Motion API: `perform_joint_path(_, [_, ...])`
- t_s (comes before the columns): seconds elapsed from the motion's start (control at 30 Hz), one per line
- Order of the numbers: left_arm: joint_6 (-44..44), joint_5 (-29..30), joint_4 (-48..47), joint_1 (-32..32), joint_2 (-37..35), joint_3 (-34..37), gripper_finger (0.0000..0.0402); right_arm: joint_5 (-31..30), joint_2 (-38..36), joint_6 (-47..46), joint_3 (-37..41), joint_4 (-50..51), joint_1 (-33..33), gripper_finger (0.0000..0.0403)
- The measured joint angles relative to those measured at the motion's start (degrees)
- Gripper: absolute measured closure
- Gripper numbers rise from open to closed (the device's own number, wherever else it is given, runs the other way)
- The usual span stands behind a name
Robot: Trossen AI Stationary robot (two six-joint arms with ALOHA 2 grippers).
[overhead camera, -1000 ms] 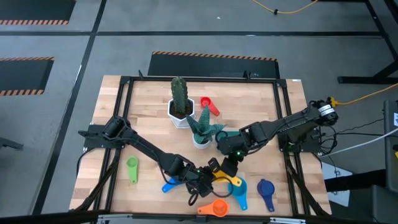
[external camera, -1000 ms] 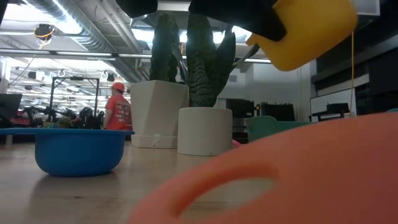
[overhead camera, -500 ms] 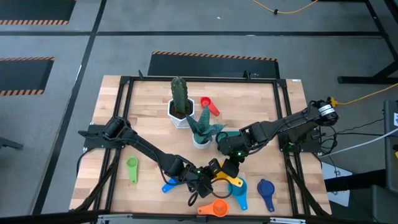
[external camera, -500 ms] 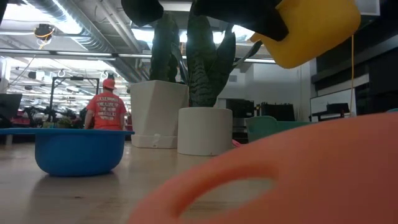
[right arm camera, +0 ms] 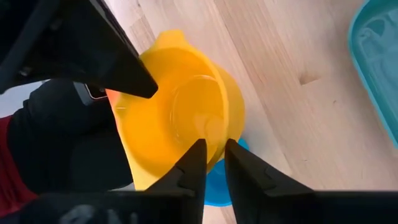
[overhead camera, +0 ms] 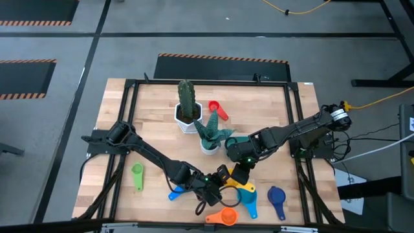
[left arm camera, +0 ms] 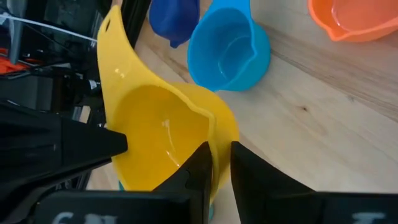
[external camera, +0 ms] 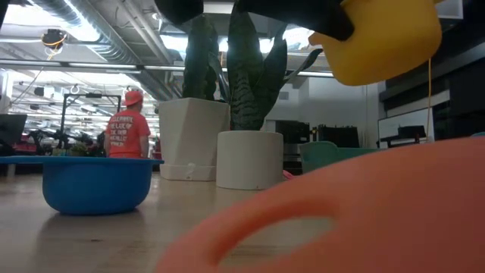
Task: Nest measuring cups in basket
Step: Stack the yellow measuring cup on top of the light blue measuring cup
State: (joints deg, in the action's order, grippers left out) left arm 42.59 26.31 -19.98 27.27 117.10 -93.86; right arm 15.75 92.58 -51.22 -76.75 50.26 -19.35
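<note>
Two grippers, left (left arm camera: 216, 163) and right (right arm camera: 209, 163), each pinch the yellow cup's (left arm camera: 163, 134) rim, seemingly handing it over.

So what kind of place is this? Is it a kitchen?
Probably not a kitchen. It looks like a robot lab or workshop: two robot arms work at a wooden table framed in black metal, striped hazard tape marks the grey floor, and pipes and racks of equipment fill the big room behind.
</note>
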Motion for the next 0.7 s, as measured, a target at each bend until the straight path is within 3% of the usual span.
perform_joint_path(0.23, [-0.02,0.01,0.11,0.00,0.00,0.00,0.0355,-0.76,0.00,-0.18,-0.01,0.16,-0.02,0.0353])
perform_joint_path(0.4, [-0.11,0.02,0.60,-0.02,-0.05,-0.07,0.0348,-1.28,0.00,0.08,-0.02,0.70,-0.02,0.0392])
perform_joint_path(0.7, [-0.07,0.06,0.59,0.00,-0.05,-0.07,0.0344,-1.56,0.00,0.48,-0.10,1.12,-0.02,0.0398])
